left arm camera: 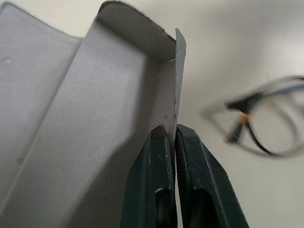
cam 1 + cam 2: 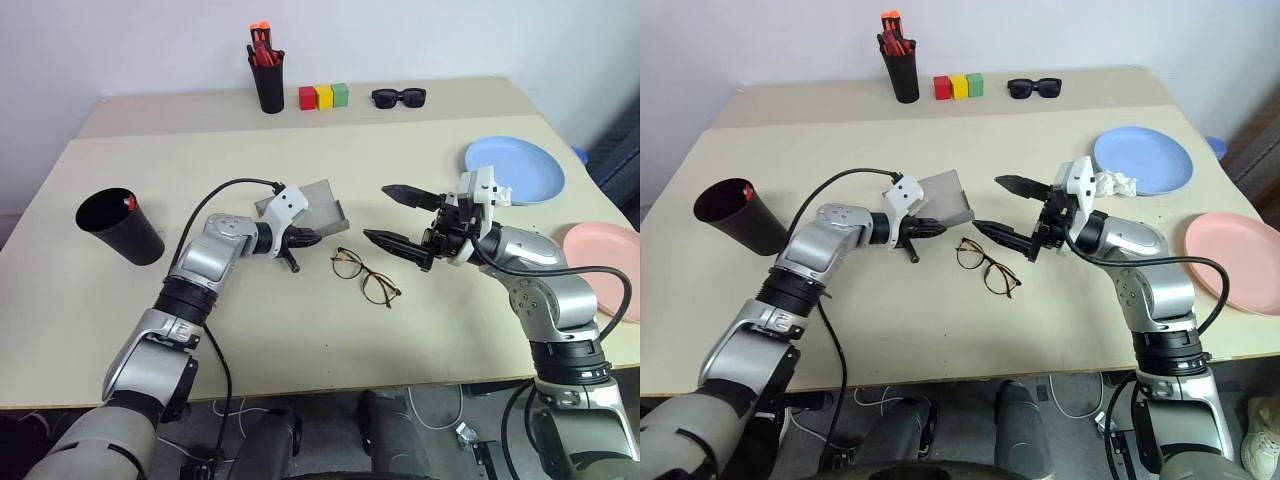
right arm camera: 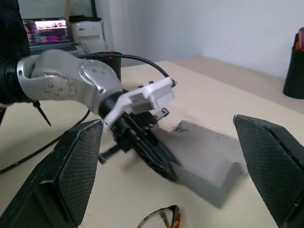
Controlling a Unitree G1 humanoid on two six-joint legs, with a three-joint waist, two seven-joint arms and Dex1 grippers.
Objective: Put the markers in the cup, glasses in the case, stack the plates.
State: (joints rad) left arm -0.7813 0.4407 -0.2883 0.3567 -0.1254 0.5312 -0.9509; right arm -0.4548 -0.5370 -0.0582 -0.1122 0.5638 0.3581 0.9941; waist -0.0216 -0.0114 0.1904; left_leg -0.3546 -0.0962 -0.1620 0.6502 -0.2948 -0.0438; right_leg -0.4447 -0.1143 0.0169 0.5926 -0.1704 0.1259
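- Head views: my left fingers are clamped on the edge of the grey case, which sits open at mid-counter. The glasses lie just beside it, not yet inside. My right fingers hang spread wide above them, empty. A red-tipped marker shows inside the cup, so that part looks at least partly done. The blue plate and pink plate lie apart, unstacked.
- Left wrist view: both fingers pinch the case wall; glasses beyond.
- Right wrist view: the case stands open, glasses rim beneath.
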